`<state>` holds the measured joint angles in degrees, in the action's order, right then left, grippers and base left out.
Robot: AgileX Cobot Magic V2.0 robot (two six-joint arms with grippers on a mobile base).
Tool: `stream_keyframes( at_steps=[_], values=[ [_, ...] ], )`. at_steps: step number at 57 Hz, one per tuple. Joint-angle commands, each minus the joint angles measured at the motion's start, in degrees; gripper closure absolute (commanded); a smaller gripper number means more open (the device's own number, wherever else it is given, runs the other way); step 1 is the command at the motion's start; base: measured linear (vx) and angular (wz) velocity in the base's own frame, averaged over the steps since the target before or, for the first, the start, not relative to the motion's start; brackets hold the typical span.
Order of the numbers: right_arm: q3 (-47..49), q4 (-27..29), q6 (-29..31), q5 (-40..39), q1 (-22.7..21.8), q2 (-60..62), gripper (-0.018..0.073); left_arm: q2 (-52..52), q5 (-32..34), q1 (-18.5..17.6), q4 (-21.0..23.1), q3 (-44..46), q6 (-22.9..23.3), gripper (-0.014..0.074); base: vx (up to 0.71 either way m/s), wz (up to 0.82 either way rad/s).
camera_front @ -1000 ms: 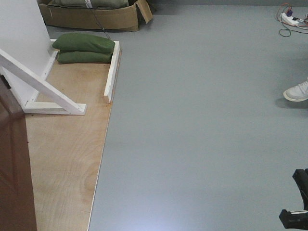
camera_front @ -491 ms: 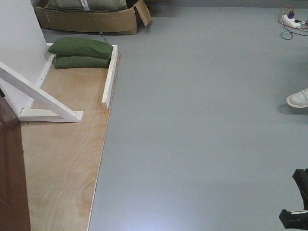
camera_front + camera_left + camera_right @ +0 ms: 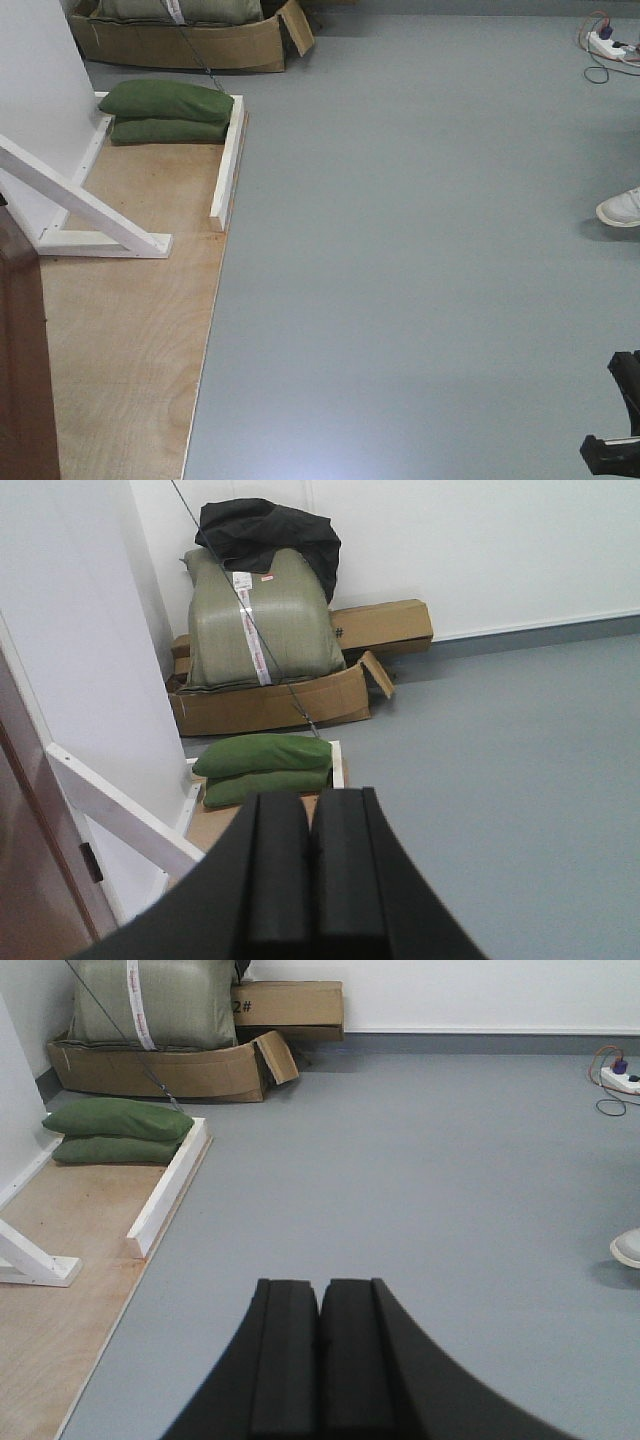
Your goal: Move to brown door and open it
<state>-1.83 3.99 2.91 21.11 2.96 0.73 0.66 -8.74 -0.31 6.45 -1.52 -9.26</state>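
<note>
The brown door (image 3: pixel 22 370) shows as a glossy reddish-brown slab at the lower left edge of the front view, standing on a plywood base (image 3: pixel 130 340). In the left wrist view the brown door (image 3: pixel 30 880) fills the lower left corner, beside a white panel (image 3: pixel 80 650) with a diagonal brace. No handle shows. My left gripper (image 3: pixel 312 815) is shut with nothing in it, aimed past the door toward green sandbags (image 3: pixel 265 767). My right gripper (image 3: pixel 320 1300) is shut and empty over grey floor.
White braces (image 3: pixel 90 215) and a white rail (image 3: pixel 226 165) sit on the plywood. Green sandbags (image 3: pixel 165 110) and a cardboard box (image 3: pixel 185 40) lie beyond. A person's shoe (image 3: pixel 620 208) and a power strip (image 3: pixel 605 40) are at the right. Grey floor (image 3: pixel 400 250) spreads ahead.
The whole scene has slid a little downward and outward in the front view, as the base rolls forward. Less of the brown door shows at the left edge. Both grippers stay shut.
</note>
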Motion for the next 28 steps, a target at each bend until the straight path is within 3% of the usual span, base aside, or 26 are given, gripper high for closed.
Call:
stream_keyframes(
  at_steps=[1, 28],
  values=[
    [-0.25, -0.19, 0.37, -4.47, 0.11, 0.32, 0.0559, 0.82, 4.65, -0.09, 0.2, 0.95, 0.26, 0.053, 0.0, 0.0],
    [-0.25, -0.19, 0.37, -4.47, 0.11, 0.32, 0.0559, 0.82, 4.65, -0.09, 0.2, 0.95, 0.26, 0.053, 0.0, 0.0]
  ],
)
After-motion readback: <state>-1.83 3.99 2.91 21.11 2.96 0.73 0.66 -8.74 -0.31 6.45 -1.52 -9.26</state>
